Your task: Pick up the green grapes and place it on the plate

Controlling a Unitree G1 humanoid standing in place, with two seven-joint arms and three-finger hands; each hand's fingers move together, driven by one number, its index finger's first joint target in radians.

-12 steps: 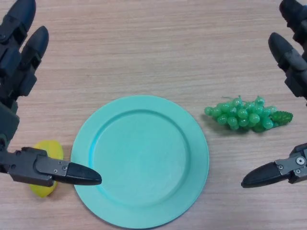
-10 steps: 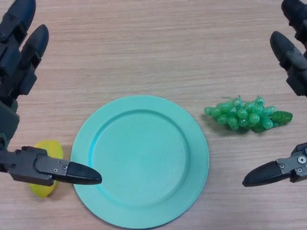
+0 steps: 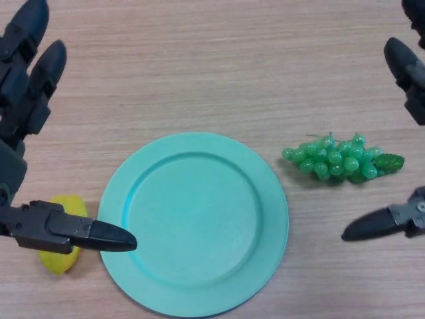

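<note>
Both hands sit at the edges of the head view with straight, spread fingers, holding nothing. Nearest, at about eight o'clock, the left hand [image 3: 30, 133] has its thumb [image 3: 93, 234] lying level, its tip reaching over the plate's rim. Under that thumb a yellow fruit [image 3: 61, 258] rests on the table [image 3: 212, 66], just beside the plate, partly hidden by the hand. At about four o'clock the right hand [image 3: 405, 216] shows only a thumb pointing toward the centre, high over bare wood and clear of the grapes.

At the middle, slightly toward six o'clock, a teal plate [image 3: 194, 222] lies flat with nothing on it. At its three o'clock, near the rim but not touching it, the grapes [image 3: 339, 159] lie on their side on the table, stem end and a green leaf pointing toward the right edge. Nothing stands between grapes and plate.

Farther off, at ten o'clock, the left hand's two fingers point away from the robot, side by side and extended. At two o'clock, the right hand's fingers point the same way, mostly cut off by the frame. The grapes lie between the right thumb and these fingers, touched by neither.
</note>
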